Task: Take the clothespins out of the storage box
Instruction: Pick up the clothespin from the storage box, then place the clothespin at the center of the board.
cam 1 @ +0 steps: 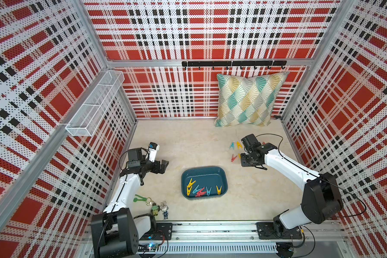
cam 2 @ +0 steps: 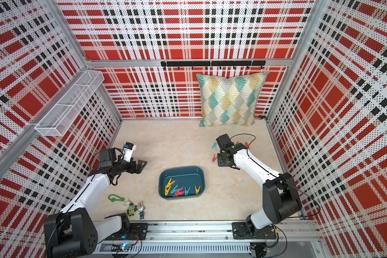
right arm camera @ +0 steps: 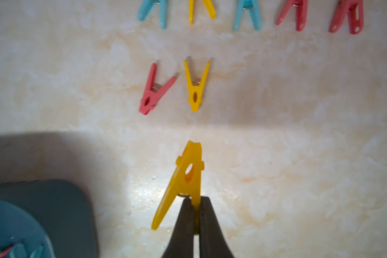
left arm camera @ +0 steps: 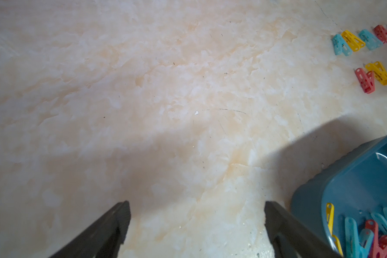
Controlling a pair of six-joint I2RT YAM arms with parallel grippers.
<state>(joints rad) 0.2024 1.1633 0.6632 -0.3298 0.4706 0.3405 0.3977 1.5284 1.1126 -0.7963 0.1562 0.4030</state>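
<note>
Lower centre, right jaws clamp a yellow clothespin [right arm camera: 193, 188]; left jaws gape near the storage box [left arm camera: 309, 201].

Matched pair of arms, as seen from above.
- Left arm [cam 1: 128, 189], right arm [cam 1: 284, 164]: glossy white link shells, matte black joints, and a thin black line along each white link.
- Shoulder housings [cam 1: 322, 201]: bulky, rounded, black. The left one's side has small round holes.
- Cables [cam 1: 269, 134]: thin, black, looping loose off the wrists.
- Wrist camera [cam 1: 134, 156]: a black box, with a white module [cam 1: 153, 151] bearing a blue patch beside it.
- Left gripper [left arm camera: 196, 204], right gripper [right arm camera: 196, 200]: dark grey tapered fingers [left arm camera: 112, 227].
</note>
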